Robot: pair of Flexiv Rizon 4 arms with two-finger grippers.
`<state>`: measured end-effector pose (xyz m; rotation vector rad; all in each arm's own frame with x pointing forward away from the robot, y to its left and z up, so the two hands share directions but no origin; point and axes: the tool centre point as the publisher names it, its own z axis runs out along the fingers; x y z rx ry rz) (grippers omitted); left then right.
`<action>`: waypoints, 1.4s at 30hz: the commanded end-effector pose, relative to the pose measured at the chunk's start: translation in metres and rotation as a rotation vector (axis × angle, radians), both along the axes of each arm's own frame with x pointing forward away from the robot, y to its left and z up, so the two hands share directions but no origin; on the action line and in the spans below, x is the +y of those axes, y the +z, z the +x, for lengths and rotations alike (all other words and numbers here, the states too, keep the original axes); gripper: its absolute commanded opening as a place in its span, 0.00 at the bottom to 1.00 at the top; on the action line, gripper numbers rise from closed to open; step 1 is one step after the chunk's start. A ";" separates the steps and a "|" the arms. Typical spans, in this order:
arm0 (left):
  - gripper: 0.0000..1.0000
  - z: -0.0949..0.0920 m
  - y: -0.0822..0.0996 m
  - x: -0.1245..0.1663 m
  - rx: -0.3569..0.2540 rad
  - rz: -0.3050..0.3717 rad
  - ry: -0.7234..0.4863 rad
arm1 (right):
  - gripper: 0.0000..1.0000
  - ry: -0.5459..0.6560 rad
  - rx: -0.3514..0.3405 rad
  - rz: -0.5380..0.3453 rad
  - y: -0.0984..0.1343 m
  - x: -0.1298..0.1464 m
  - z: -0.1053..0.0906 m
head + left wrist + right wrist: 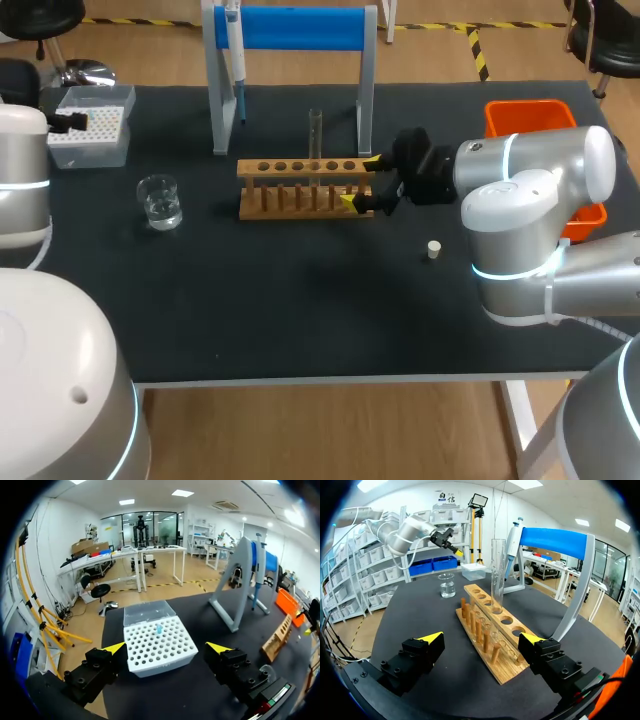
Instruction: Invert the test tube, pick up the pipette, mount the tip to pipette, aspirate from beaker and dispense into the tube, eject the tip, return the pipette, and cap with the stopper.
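Note:
A clear test tube stands upright in a middle hole of the wooden rack. My right gripper is open at the rack's right end, level with it, holding nothing; the tube is ahead of it. The pipette hangs on the blue-topped stand. My left gripper is open just before the white tip box, which holds one blue tip. A glass beaker of clear liquid sits left of the rack. The small white stopper lies on the mat.
An orange bin stands at the back right, partly behind my right arm. The stand's grey legs rise just behind the rack. Bare black mat lies in front of the rack up to the table's front edge.

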<state>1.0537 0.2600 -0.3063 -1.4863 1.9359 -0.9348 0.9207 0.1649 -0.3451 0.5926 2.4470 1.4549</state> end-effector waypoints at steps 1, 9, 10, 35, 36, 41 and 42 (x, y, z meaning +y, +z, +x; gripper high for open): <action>1.00 0.019 -0.010 -0.005 0.013 0.007 0.034 | 1.00 -0.001 0.000 0.000 0.000 0.000 0.000; 1.00 0.039 -0.021 -0.009 0.021 0.002 0.074 | 1.00 -0.001 0.000 0.000 0.000 0.000 0.000; 1.00 0.041 -0.021 -0.009 0.022 0.001 0.075 | 1.00 -0.001 0.000 0.000 0.000 0.000 0.000; 0.60 0.066 -0.038 -0.007 0.042 -0.003 0.138 | 1.00 -0.001 0.000 0.000 0.000 0.000 0.000; 0.53 0.066 -0.038 -0.007 0.042 -0.002 0.137 | 1.00 -0.001 0.000 0.000 0.000 0.000 0.000; 0.42 0.067 -0.040 -0.008 0.045 -0.001 0.136 | 1.00 -0.001 0.000 0.000 0.000 0.000 0.000; 0.42 0.067 -0.040 -0.008 0.045 -0.002 0.137 | 1.00 -0.001 0.000 0.000 0.000 0.000 0.000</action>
